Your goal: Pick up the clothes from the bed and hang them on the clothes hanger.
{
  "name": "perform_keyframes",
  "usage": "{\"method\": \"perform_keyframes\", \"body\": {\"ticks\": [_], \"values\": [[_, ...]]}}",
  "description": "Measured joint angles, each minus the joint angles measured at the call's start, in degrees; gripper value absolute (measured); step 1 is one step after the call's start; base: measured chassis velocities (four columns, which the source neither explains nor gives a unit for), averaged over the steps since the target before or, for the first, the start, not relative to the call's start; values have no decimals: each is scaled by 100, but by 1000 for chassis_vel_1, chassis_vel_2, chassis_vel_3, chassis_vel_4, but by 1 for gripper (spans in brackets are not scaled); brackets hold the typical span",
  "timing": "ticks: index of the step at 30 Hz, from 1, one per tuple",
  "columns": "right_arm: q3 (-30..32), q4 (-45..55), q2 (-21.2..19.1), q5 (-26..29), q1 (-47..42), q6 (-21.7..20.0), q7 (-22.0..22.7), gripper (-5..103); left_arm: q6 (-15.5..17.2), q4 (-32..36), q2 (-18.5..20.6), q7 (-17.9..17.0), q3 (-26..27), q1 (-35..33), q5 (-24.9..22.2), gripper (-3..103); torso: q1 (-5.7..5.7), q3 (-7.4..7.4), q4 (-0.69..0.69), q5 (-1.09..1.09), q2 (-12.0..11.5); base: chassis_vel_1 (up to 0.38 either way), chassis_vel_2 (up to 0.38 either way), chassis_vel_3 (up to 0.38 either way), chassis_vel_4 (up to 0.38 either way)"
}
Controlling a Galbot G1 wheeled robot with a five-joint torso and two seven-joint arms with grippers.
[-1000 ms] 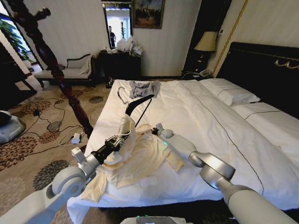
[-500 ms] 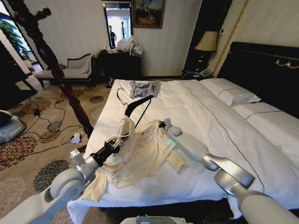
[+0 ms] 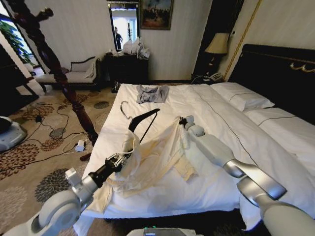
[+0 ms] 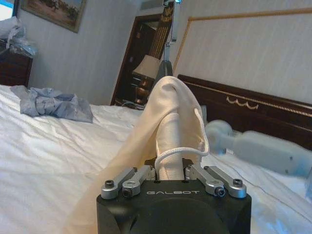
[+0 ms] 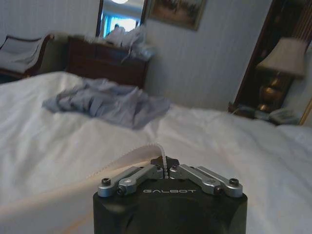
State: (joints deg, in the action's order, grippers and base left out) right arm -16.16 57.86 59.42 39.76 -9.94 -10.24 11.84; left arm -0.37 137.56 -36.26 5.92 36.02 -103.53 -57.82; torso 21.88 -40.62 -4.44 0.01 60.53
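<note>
The cream shirt (image 3: 157, 152) lies near the front corner of the bed (image 3: 221, 123), stretched between both grippers. My left gripper (image 3: 119, 158) is shut on a bunched fold of the shirt (image 4: 165, 112) and holds it upright well above the sheet. My right gripper (image 3: 183, 119) is shut on a thin edge of the shirt (image 5: 126, 158) and has lifted it farther up the bed. The black clothes hanger (image 3: 142, 120) is held up off the sheet by my left gripper, its lower end hidden under the fabric and its wire hook (image 3: 124, 107) pointing toward the bed's left edge.
A grey-blue garment (image 3: 151, 93) lies at the far end of the bed. A dark wooden coat stand (image 3: 54, 64) rises from the carpet on the left, with cables and a white adapter (image 3: 78, 146) by its foot. Pillows (image 3: 243, 98) and the dark headboard (image 3: 285, 73) are on the right.
My right gripper has moved up the bed and to the right with the shirt edge, spreading the shirt out. The left gripper has drawn slightly nearer with its fold.
</note>
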Motion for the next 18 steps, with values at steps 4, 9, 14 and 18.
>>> {"method": "perform_keyframes", "body": {"ticks": [4,9,14,18], "values": [[83,400,-219,-30,4,8,86,1,2,-16,-16,12,8,-51,30,20,0,0,-4,-1,0,0,0,0,0],[184,1204,-508,20,-65,-66,204,1,102,-50,39,-15,-177,126,7,20,0,0,-1,-1,0,0,0,0,0],[235,1952,-695,135,-99,-195,344,1,276,-95,240,-94,-761,739,-63,20,0,0,-3,-2,1,0,0,0,0],[273,2297,-748,331,-35,-298,491,1,398,-173,475,-102,-969,983,-112,20,0,-1,-1,-1,0,0,0,0,0]]}}
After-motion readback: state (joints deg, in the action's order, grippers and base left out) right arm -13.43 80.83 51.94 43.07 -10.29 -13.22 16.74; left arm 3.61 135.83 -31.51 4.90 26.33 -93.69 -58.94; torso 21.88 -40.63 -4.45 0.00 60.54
